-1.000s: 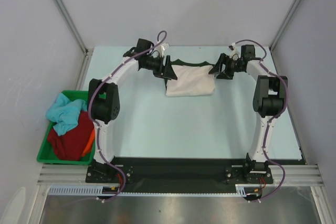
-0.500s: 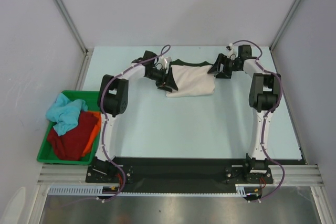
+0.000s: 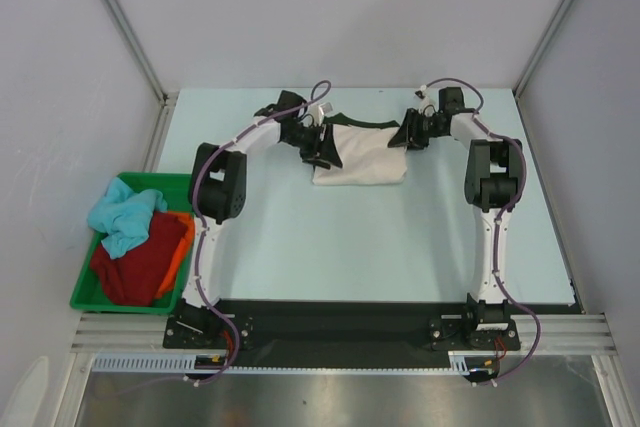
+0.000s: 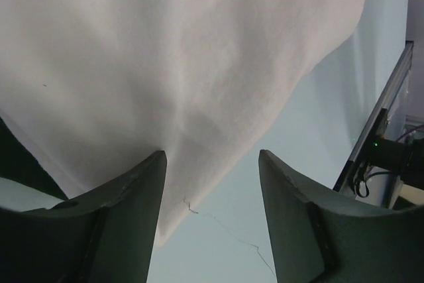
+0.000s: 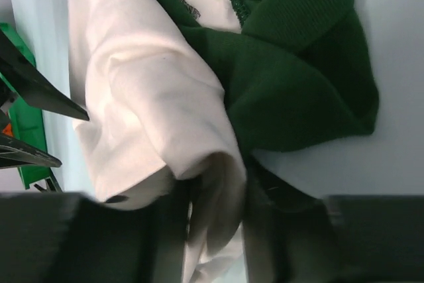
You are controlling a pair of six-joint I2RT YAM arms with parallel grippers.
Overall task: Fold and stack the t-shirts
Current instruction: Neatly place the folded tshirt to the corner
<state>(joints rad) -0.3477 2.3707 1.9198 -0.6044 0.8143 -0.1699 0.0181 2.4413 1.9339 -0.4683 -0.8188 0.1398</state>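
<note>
A folded cream t-shirt (image 3: pixel 360 155) lies at the back middle of the table, with a dark green collar and sleeves that show at its far edge. My left gripper (image 3: pixel 322 150) is at the cream shirt's left edge, open; in the left wrist view its fingers (image 4: pixel 139 210) straddle a corner of cream cloth (image 4: pixel 185 64). My right gripper (image 3: pixel 403 137) is at the shirt's right edge. In the right wrist view a fold of cream cloth (image 5: pixel 146 97) is pinched between its jaws (image 5: pixel 215 230), next to bunched green cloth (image 5: pixel 298 77).
A green bin (image 3: pixel 85 297) at the table's left edge holds a light blue shirt (image 3: pixel 122 215), a dark red one (image 3: pixel 140 262) and an orange one (image 3: pixel 178 247). Pale walls and metal frame posts close in the back and sides.
Both grippers have moved down onto the cream shirt's edges. The right gripper, open before, has closed on the shirt's right edge. The left stays open.
</note>
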